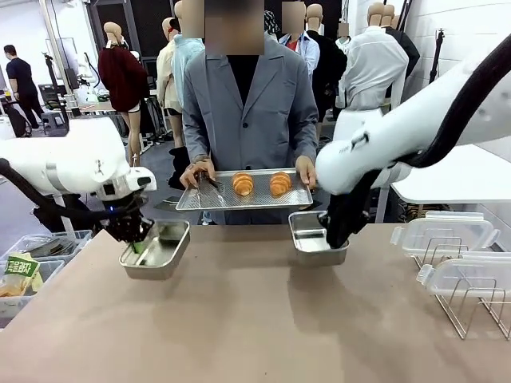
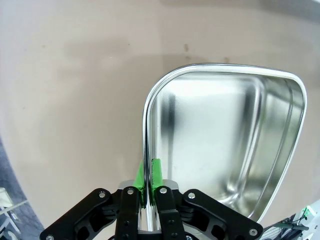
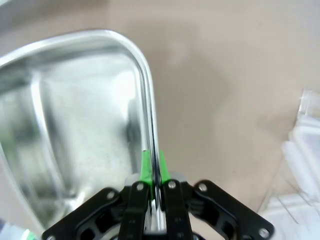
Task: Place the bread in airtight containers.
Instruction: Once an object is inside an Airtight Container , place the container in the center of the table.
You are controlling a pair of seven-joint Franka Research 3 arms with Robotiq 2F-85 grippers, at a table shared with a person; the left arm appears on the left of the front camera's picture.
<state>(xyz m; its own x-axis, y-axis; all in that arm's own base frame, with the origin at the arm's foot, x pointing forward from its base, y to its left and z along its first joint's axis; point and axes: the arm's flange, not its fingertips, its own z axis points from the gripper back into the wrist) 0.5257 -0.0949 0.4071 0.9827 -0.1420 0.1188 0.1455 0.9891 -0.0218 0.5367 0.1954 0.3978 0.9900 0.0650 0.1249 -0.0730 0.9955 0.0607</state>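
Note:
Two golden croissants, the bread [image 1: 243, 184] [image 1: 280, 183], lie on a perforated metal tray [image 1: 239, 199] that a person holds with both hands at the table's far edge. Two empty steel containers hang in the air above the table: one at the left [image 1: 157, 249] [image 2: 225, 145] and one at the right [image 1: 307, 237] [image 3: 65, 125]. My left gripper [image 1: 137, 239] [image 2: 149, 172] is shut on the left container's rim. On the right container's rim my right gripper [image 1: 331, 239] [image 3: 152, 167] is shut the same way. Both containers are lidless.
Two clear plastic lids [image 1: 443, 233] [image 1: 467, 275] rest on wire racks at the table's right. Bins [image 1: 24, 271] with packets stand off the table's left edge. The brown tabletop [image 1: 239, 319] in front is bare.

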